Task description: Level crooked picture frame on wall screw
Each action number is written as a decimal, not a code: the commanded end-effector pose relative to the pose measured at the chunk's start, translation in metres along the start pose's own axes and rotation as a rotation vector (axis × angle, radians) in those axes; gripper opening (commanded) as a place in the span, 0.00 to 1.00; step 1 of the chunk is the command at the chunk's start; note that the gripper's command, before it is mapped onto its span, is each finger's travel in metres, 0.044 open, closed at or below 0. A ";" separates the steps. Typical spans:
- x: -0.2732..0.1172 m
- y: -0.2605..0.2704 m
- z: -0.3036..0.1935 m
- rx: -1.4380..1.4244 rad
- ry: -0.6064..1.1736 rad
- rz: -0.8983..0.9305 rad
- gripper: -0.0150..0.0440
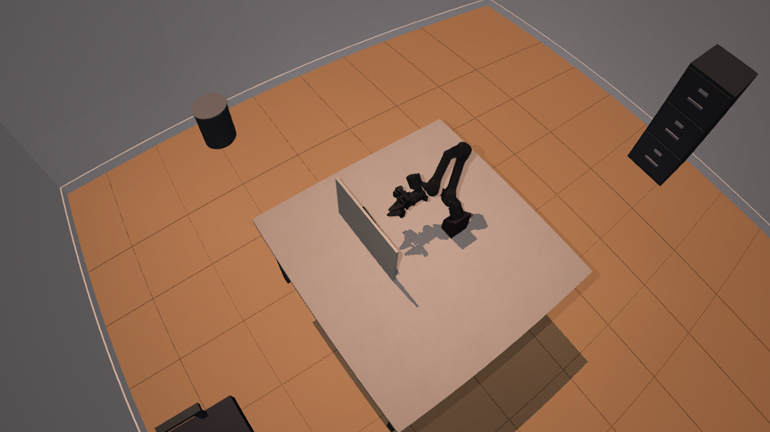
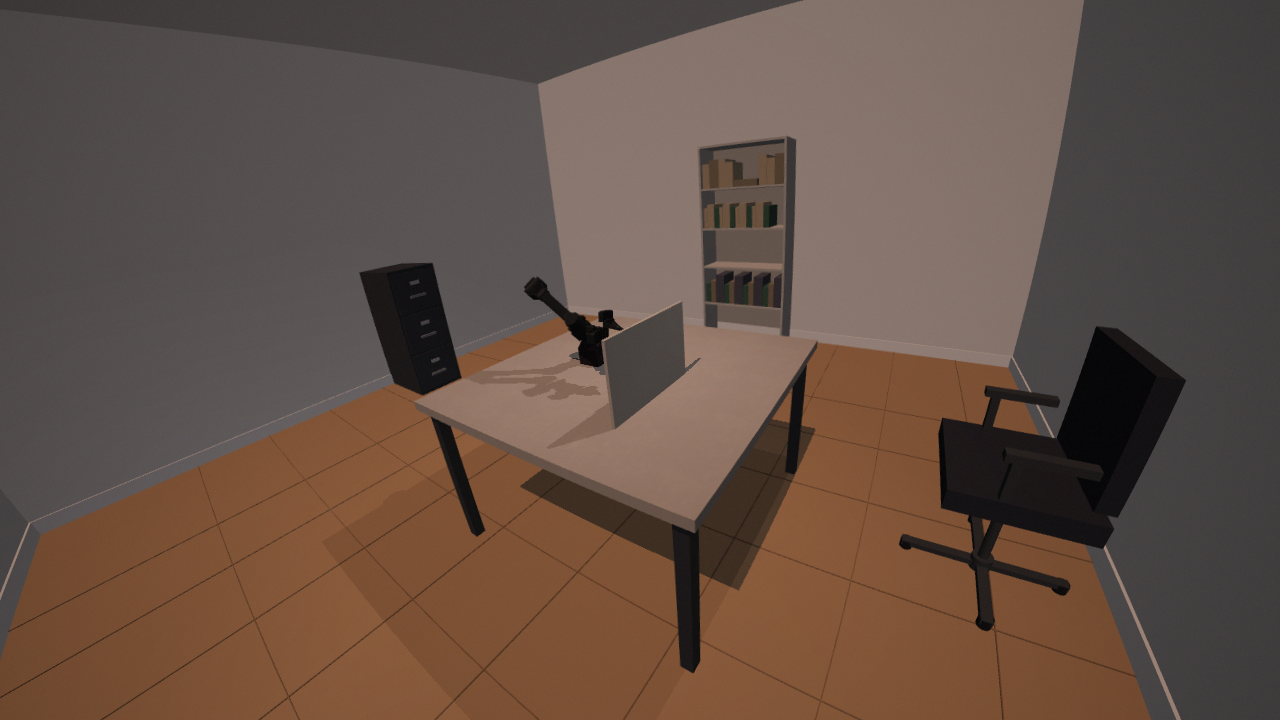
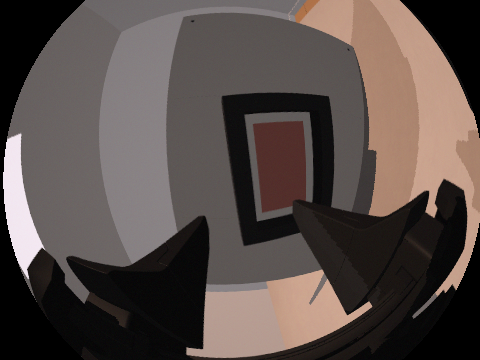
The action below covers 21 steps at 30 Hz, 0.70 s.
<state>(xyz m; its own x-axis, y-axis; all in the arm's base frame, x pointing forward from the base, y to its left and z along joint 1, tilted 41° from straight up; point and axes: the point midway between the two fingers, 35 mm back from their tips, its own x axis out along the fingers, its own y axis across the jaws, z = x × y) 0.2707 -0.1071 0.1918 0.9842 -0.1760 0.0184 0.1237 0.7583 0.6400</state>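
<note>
In the wrist view, the picture frame (image 3: 236, 170) — black border, pale mat, dark red centre — sits just right of centre on the upright grey panel (image 1: 368, 232) (image 2: 648, 367) (image 3: 200, 65). The gripper (image 1: 396, 211) (image 3: 251, 215) is released, its fingers apart with nothing between them; they fill the lower left and lower right, the right one covering part of the border's lower right. In the top view, the black arm (image 1: 455, 171) (image 2: 572, 317) stands on the table (image 1: 477, 318) (image 2: 716, 420), right of the panel — its gripper pointing toward the panel, apart from it.
</note>
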 end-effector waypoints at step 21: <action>0.055 -0.002 -0.005 0.005 -0.003 0.001 0.69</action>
<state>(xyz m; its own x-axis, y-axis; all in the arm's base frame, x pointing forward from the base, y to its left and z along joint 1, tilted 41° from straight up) 0.3246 -0.1140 0.1868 0.9847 -0.1733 0.0191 0.1208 0.7568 0.6424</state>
